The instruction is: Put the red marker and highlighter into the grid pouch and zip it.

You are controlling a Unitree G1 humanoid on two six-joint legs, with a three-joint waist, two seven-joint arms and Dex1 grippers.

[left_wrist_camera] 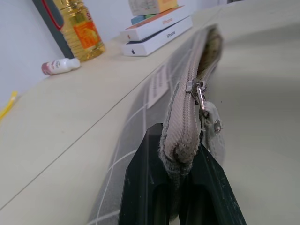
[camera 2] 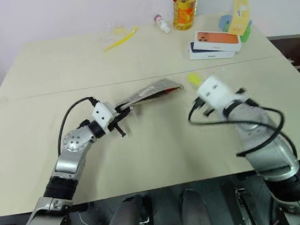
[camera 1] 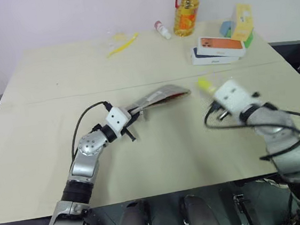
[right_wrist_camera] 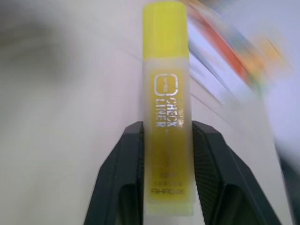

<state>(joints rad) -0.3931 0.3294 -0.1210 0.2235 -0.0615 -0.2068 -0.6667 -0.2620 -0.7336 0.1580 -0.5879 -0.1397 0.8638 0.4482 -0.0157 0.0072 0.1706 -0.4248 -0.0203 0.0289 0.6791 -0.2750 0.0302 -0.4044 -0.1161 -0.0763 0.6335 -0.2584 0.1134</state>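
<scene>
The grid pouch (camera 1: 159, 96) lies mid-table, grey with white lines. My left gripper (left_wrist_camera: 178, 140) is shut on its near zipper end, which is lifted off the table. The zipper pull (left_wrist_camera: 199, 91) hangs a little way along the pouch. A red streak (camera 1: 177, 95) shows at the pouch's far end; I cannot tell whether it is the red marker. The yellow highlighter (right_wrist_camera: 166, 108) stands between the fingers of my right gripper (right_wrist_camera: 166, 129), which is shut on its lower half. That hand hovers to the right of the pouch's far end, highlighter (camera 1: 206, 83) pointing away.
Along the far edge stand an oil bottle (camera 1: 187, 6), a small white bottle with a red base (camera 1: 161, 29), stacked phone boxes (camera 1: 218, 49), small cartons (camera 1: 242, 22) and a thin yellow stick (camera 1: 122, 44). A seam crosses the table (camera 1: 65, 170) behind the pouch.
</scene>
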